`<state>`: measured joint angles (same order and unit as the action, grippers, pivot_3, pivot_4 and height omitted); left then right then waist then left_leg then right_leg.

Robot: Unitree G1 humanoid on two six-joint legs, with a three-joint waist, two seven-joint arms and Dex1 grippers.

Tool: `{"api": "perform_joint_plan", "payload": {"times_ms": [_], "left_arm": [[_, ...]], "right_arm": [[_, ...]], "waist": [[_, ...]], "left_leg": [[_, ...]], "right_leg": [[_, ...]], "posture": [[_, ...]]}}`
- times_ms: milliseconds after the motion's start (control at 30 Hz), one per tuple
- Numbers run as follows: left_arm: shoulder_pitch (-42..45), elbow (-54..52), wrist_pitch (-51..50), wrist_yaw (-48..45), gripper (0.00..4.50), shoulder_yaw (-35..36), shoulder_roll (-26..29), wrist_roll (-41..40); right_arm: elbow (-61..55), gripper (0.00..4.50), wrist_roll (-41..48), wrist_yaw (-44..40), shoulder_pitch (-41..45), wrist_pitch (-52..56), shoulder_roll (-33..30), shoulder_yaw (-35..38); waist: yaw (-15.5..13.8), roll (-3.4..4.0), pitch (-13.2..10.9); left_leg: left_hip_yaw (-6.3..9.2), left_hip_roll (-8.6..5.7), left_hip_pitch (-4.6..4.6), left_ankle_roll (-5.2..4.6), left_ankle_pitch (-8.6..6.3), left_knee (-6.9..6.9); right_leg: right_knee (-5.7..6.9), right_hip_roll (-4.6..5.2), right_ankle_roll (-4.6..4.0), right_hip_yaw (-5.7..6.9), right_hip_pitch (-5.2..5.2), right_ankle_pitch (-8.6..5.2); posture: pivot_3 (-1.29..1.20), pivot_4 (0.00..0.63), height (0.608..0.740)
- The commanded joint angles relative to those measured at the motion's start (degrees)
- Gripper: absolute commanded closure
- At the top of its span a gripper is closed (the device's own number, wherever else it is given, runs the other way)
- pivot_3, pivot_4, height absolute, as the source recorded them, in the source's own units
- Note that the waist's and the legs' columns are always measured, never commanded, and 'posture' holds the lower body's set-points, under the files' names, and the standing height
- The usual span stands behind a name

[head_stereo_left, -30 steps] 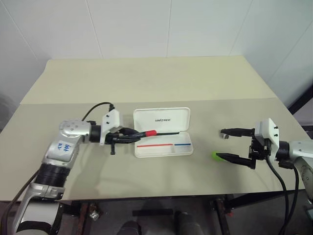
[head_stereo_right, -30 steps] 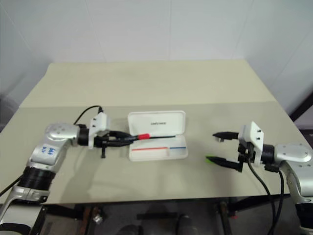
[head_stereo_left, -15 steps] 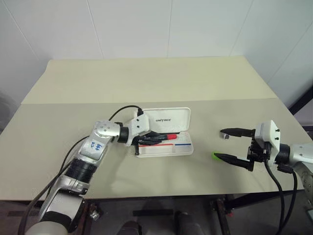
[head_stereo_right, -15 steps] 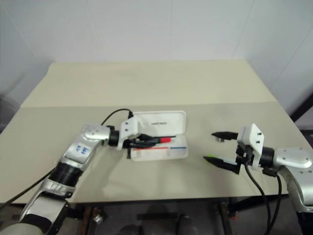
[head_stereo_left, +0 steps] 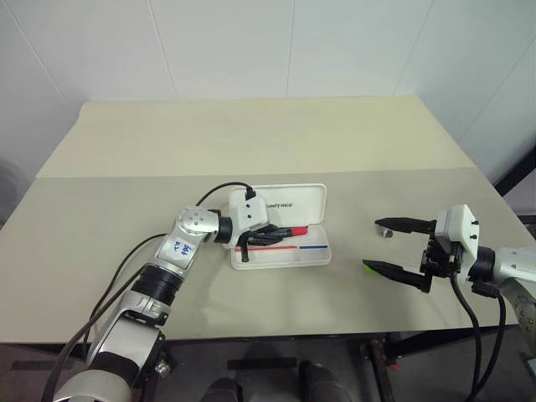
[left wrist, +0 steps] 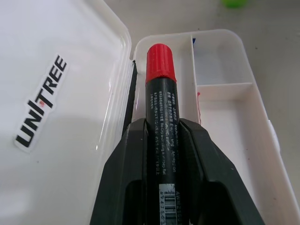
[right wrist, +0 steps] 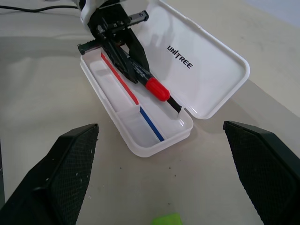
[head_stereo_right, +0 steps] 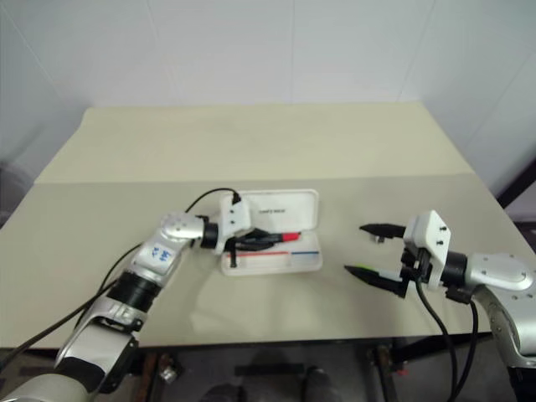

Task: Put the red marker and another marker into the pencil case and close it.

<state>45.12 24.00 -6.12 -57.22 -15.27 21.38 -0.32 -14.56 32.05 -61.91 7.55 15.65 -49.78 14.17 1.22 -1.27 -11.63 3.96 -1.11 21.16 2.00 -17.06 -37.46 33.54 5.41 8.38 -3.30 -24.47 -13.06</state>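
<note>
Pencil case [head_stereo_left: 285, 226], white hard plastic, hinged lid flat open, sat mid-way across the beige tabletop [head_stereo_left: 251, 142], plain white walls behind. My left gripper [left wrist: 164, 126] was over the tray, fingers clamped on the slim black red-capped marker [head_stereo_left: 289, 231], so step one was the drop: lower, let go, back out. My right gripper [head_stereo_left: 395, 246] was spread wide, holding nothing, straddling the green-capped highlighter [right wrist: 164, 219] on the table; its pickup looked next, then closing the lid.

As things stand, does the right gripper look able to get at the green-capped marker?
Probably yes. The right gripper hangs open right beside the green-capped marker on the table, with nothing between them; the left gripper is busy at the pencil case.
</note>
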Motion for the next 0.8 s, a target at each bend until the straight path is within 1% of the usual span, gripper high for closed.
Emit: {"api": "perform_joint_plan", "payload": {"times_ms": [33, 133, 167, 200, 267, 300, 500, 567, 633, 733, 800], "left_arm": [[2.11, -0.7, 0.54, -1.17, 2.58, -0.22, -0.63, -0.32], [2.09, -1.54, 0.61, -1.95, 1.52, -0.23, -1.0, -0.75], [2.02, -1.89, 0.76, -2.2, 1.23, -0.25, -1.03, -0.8], [1.82, -2.6, 0.75, -3.37, 0.84, -0.39, -1.03, -1.33], [1.52, -3.91, 0.62, -4.59, 0.23, -0.57, -1.03, -1.76], [1.38, -4.65, 0.4, -5.74, 0.02, -0.61, -1.07, -2.43], [0.38, -8.83, -2.12, -7.53, 0.02, 0.35, -0.47, -4.31], [-0.21, -10.49, -3.16, -7.8, 0.02, 0.91, 0.52, -4.85], [-1.39, -13.2, -4.27, -9.29, 0.02, 1.5, 2.34, -6.27], [-3.49, -15.71, -2.5, -10.31, 0.02, 4.2, 5.45, -8.31], [-5.64, -15.83, -0.6, -13.4, 0.02, 8.0, 9.21, -11.59]], "right_arm": [[-2.17, 0.0, 1.07, 0.66, -0.22, -0.19, 0.3, 2.27], [-2.15, 0.0, 1.11, 0.81, -0.37, -0.33, 0.46, 2.26], [-2.13, 0.0, 1.09, 0.82, -0.42, -0.38, 0.52, 2.25], [-2.07, 0.0, 1.04, 0.83, -0.45, -0.44, 0.62, 2.17], [-2.01, 0.0, 0.94, 0.85, -0.5, -0.56, 0.85, 2.02], [-1.94, 0.0, 0.88, 0.85, -0.46, -0.62, 0.97, 1.89], [-1.36, 0.0, 0.66, 0.7, -0.14, -0.79, 1.67, 1.36], [-1.26, 0.0, 0.67, 0.55, -0.44, -0.85, 1.72, 1.45], [-1.27, 0.0, 0.85, 0.28, -1.02, -0.7, 1.54, 1.89], [-0.85, 0.0, 1.15, -0.37, -2.06, -0.22, 0.7, 2.85], [-0.71, 0.0, 1.46, -1.14, -3.0, 0.81, -0.4, 3.31]], "waist": [[-0.06, 0.0, 0.0], [-0.06, 0.0, 0.0], [-0.04, 0.0, 0.0], [-0.01, 0.0, 0.0], [-0.02, 0.0, 0.0], [-0.02, 0.0, 0.0], [-0.01, 0.0, 0.0], [0.12, 0.0, 0.0], [0.27, 0.0, 0.0], [0.33, 0.0, 0.0], [0.36, 0.01, 0.0]], "left_leg": [[0.0, 0.0, 0.01, 0.0, 0.0, -0.01], [0.0, 0.0, 0.0, 0.0, 0.0, 0.0], [0.0, 0.0, 0.0, 0.0, 0.0, 0.0], [0.0, 0.0, 0.0, 0.0, 0.0, 0.0], [0.0, 0.0, 0.0, 0.0, 0.0, 0.0], [0.0, 0.0, 0.0, 0.0, 0.0, 0.0], [0.0, 0.0, 0.01, 0.0, 0.0, -0.01], [0.0, 0.0, 0.0, 0.0, 0.0, -0.01], [0.0, 0.01, -0.02, 0.0, 0.0, 0.01], [0.0, 0.02, -0.02, 0.0, 0.0, 0.01], [0.0, 0.03, -0.03, 0.0, 0.0, 0.0]], "right_leg": [[0.0, 0.0, 0.0, 0.0, 0.0, 0.0], [0.0, 0.0, 0.01, 0.0, 0.0, 0.0], [0.01, 0.0, 0.0, 0.0, 0.0, 0.0], [0.01, 0.0, 0.01, 0.0, 0.0, 0.0], [0.01, 0.0, 0.0, 0.0, 0.0, 0.0], [0.01, 0.0, 0.0, 0.0, 0.0, 0.0], [0.01, 0.0, 0.0, 0.0, 0.0, 0.0], [0.02, -0.01, 0.0, -0.01, 0.0, 0.0], [0.02, -0.01, 0.0, -0.02, 0.0, 0.0], [0.04, -0.02, 0.0, -0.02, -0.01, 0.0], [0.06, -0.02, 0.0, -0.02, -0.01, 0.0]], "posture": [[0.0, 0.15, 0.74], [0.0, 0.15, 0.74], [0.0, 0.15, 0.74], [0.0, 0.15, 0.74], [0.0, 0.15, 0.74], [0.0, 0.15, 0.74], [0.0, 0.15, 0.74], [0.0, 0.15, 0.74], [0.0, 0.15, 0.74], [0.0, 0.15, 0.74], [0.0, 0.15, 0.74]]}}
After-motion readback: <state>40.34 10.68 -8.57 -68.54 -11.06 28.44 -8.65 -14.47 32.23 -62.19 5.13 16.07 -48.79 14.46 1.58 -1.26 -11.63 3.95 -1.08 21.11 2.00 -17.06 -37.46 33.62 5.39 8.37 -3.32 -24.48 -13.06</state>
